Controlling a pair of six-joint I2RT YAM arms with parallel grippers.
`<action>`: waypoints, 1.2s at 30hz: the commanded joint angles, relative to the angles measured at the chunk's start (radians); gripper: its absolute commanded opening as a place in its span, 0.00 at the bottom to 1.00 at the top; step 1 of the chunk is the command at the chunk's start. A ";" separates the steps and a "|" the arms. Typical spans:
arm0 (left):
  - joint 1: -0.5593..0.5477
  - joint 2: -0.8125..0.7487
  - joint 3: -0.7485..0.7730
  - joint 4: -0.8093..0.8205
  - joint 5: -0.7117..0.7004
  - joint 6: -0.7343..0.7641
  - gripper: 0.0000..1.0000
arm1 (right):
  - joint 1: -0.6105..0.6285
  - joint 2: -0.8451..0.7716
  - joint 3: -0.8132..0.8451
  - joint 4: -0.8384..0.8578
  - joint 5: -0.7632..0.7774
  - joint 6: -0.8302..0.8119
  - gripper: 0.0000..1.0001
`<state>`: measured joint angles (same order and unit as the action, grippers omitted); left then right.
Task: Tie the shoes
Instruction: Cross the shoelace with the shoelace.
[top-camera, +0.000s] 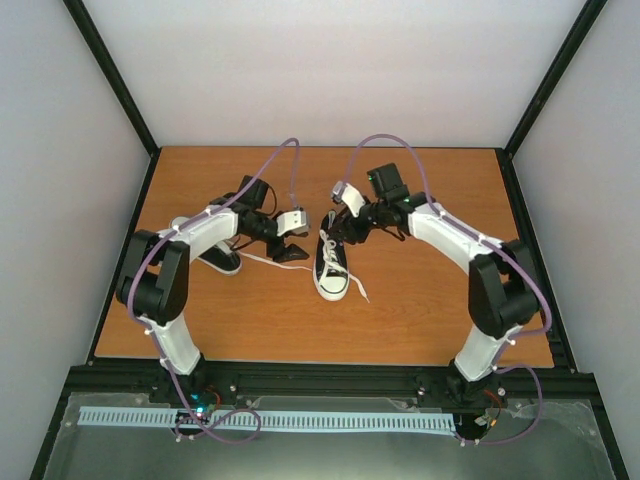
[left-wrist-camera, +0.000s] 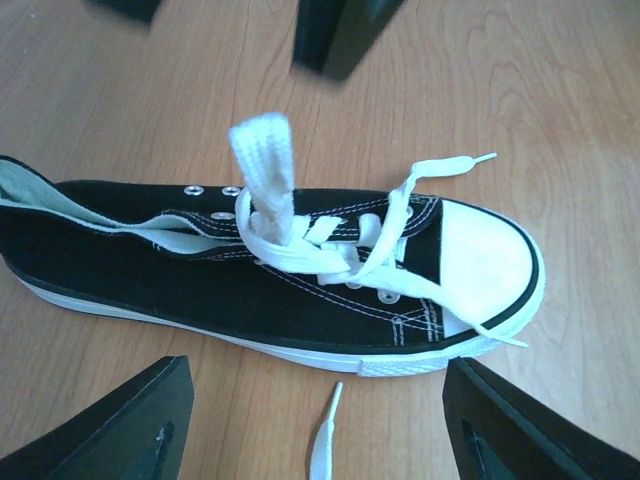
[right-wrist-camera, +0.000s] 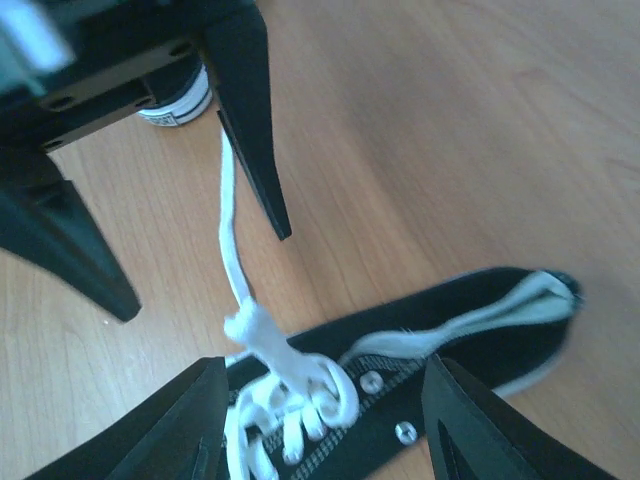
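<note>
Plain pale walls, a black frame, and an orange-brown wooden table (top-camera: 420, 310) under both arms. In the middle of it lies the small black canvas sneaker with the white rubber toe cap (top-camera: 332, 270), with the right gripper over its far end. The second black sneaker (top-camera: 222, 262) sits off to the left, half hidden behind the left arm, and I cannot tell which way it points.

The left gripper (left-wrist-camera: 315, 370) stands wide, its fingers straddling the shoe's side and holding nothing. A loose lace tip (left-wrist-camera: 322, 445) lies on the wood between them. The right gripper (right-wrist-camera: 325, 370) is parted too, poised over the eyelets with nothing clamped.

The flat white laces (left-wrist-camera: 330, 255) are bunched into a rough crossing over the tongue, and one short loop (left-wrist-camera: 262, 160) stands up. That looks like a half-made knot, not a finished bow.

On handling, the shoe looks light and would likely skid if tugged sideways. The canvas is soft, the sole stiffer. The laces are limp and flat, so a pinch near the knot should give more control than one at the plastic tips.

Seen from above, the long axis runs far to near. The toe points toward the arm bases, the heel away.
</note>
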<state>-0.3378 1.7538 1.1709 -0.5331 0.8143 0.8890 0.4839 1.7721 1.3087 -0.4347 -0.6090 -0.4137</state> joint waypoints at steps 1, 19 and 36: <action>-0.013 0.060 0.086 -0.022 0.008 0.084 0.72 | -0.015 -0.110 -0.081 -0.045 0.091 -0.005 0.55; -0.056 0.154 0.205 -0.088 0.143 0.049 0.70 | 0.091 -0.010 -0.171 -0.015 0.085 -0.300 0.41; -0.079 0.190 0.233 -0.044 0.163 -0.075 0.67 | 0.091 0.024 -0.163 0.006 0.113 -0.293 0.06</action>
<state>-0.4007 1.9343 1.3727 -0.6075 0.9451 0.8471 0.5694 1.7943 1.1252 -0.4438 -0.5049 -0.7082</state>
